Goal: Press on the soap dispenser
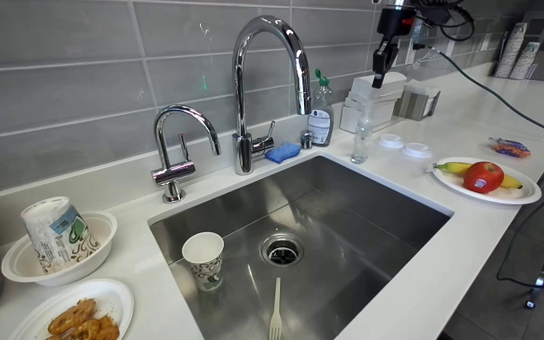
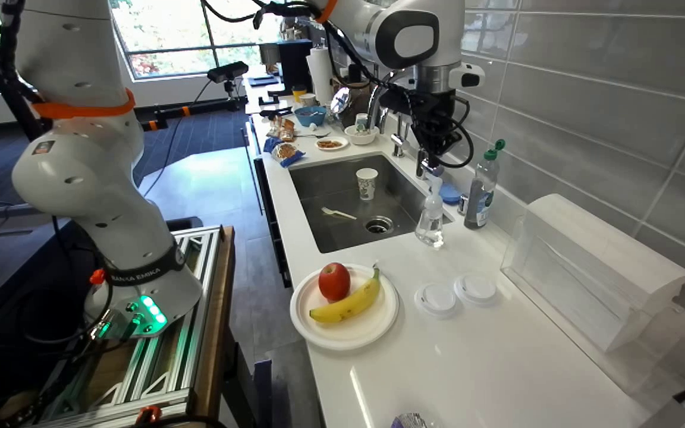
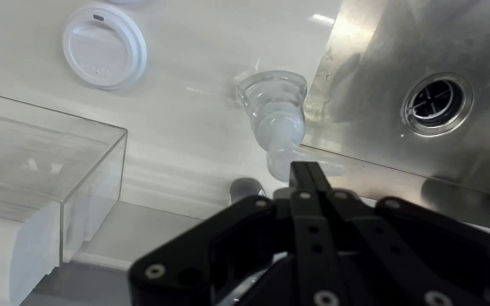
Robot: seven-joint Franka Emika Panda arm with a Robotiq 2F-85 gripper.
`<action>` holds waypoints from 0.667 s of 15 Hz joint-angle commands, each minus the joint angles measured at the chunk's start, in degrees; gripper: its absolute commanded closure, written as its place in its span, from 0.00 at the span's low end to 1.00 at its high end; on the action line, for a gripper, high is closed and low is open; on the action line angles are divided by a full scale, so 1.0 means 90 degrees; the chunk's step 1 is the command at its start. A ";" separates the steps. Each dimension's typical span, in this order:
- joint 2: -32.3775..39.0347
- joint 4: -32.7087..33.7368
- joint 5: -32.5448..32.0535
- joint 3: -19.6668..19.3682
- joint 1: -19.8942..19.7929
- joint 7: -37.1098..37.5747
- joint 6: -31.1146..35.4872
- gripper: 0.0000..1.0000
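The soap dispenser is a small clear pump bottle with a pale pump head. It stands upright on the white counter by the sink corner, in both exterior views (image 1: pixel 361 139) (image 2: pixel 430 220). In the wrist view the soap dispenser (image 3: pixel 277 106) is seen from above, its nozzle pointing right over the sink edge. My gripper (image 1: pixel 378 84) is shut and empty, fingertips pointing down above the pump head. In an exterior view a gap shows between fingertips and pump. The gripper also shows in an exterior view (image 2: pixel 434 161). In the wrist view the shut fingertips (image 3: pixel 309 170) overlap part of the pump head.
A green-capped bottle (image 1: pixel 321 113) stands near the wall beside a tall chrome faucet (image 1: pixel 240 94). A clear towel holder (image 2: pixel 580 279) and white lids (image 2: pixel 436 298) lie nearby. A plate (image 2: pixel 301 321) holds an apple and banana. The steel sink (image 1: pixel 347 255) holds a cup and fork.
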 commanded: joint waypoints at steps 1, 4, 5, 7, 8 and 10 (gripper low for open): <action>0.0296 0.0222 0.0167 0.0072 -0.0100 -0.0102 0.0063 1.00; 0.0419 0.0305 0.0140 0.0075 -0.0112 -0.0069 0.0180 1.00; 0.0456 0.0340 0.0149 0.0081 -0.0118 -0.0074 0.0190 1.00; 0.0537 0.0414 0.0189 0.0098 -0.0134 -0.0085 0.0160 1.00; 0.0573 0.0447 0.0213 0.0107 -0.0143 -0.0088 0.0129 1.00; 0.0603 0.0489 0.0270 0.0122 -0.0152 -0.0070 0.0034 1.00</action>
